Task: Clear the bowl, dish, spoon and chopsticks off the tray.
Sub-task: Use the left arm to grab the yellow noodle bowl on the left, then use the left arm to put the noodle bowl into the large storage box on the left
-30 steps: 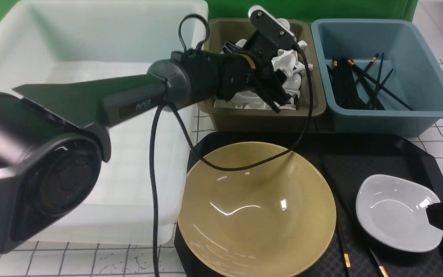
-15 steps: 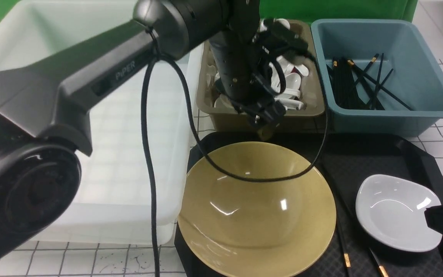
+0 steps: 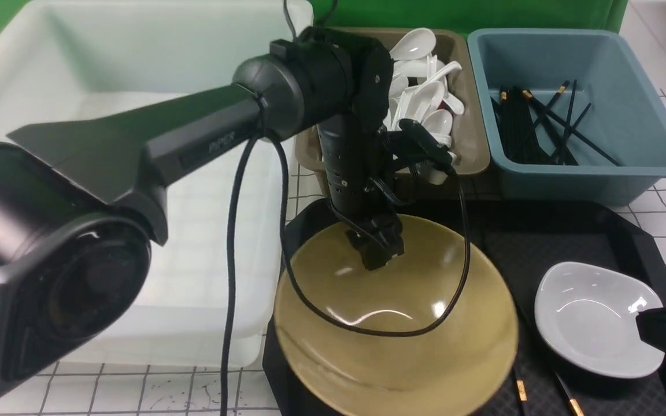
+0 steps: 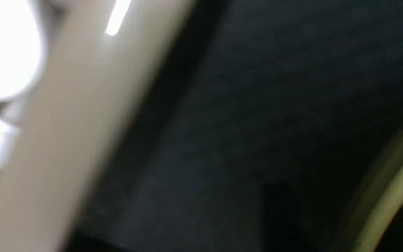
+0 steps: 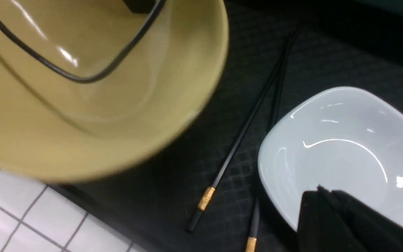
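The mustard-yellow bowl [image 3: 396, 352] sits on the left part of the black tray [image 3: 616, 231], tipped toward the near side and blurred in the right wrist view [image 5: 82, 115]. My left gripper [image 3: 376, 254] points straight down and is closing on the bowl's far rim. The white dish [image 3: 593, 318] lies on the tray's right side, and my right gripper [image 3: 665, 326] hovers shut over its right edge, holding nothing. The black chopsticks [image 5: 236, 140] lie on the tray between bowl and dish. The spoon cannot be told apart from the several white spoons in the olive bin.
A big white tub [image 3: 107, 173] stands left of the tray. Behind the tray are an olive bin [image 3: 474, 159] piled with white spoons and a blue bin [image 3: 628, 173] holding black chopsticks. The left arm's cable [image 3: 367, 330] sags into the bowl.
My left arm swung from over the olive bin down to the bowl's far rim and its jaws are closing there. The bowl shifted and tipped toward the near side. My right gripper stayed put.
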